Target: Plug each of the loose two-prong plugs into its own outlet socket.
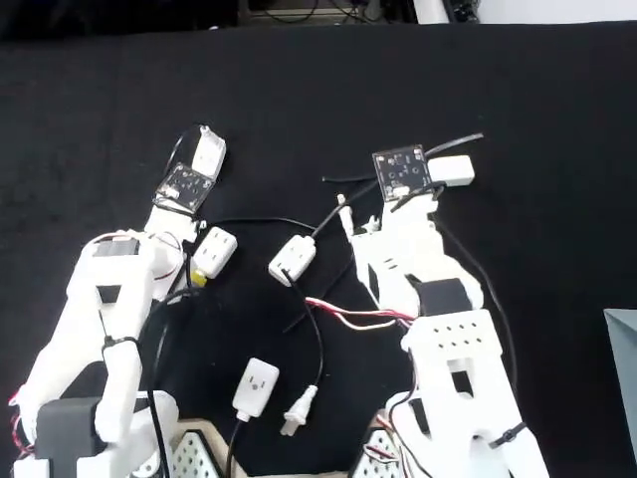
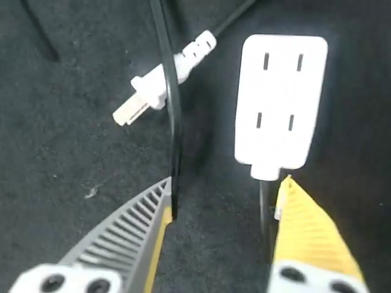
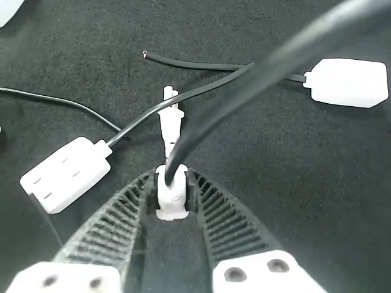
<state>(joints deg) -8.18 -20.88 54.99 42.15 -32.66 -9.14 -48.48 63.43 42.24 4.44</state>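
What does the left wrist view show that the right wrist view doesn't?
Left wrist view: the open left gripper with a yellow finger near a white outlet facing up with four slots, and a loose plug lying on the black cloth. Right wrist view: the right gripper shut on a white plug, and a smooth white block on a cord. Both: black cloth, black cords and a white outlet, like the angled outlet.

Plug (image 1: 299,410) lying just right of nearest socket (image 1: 256,386), another socket (image 1: 293,259) behind them
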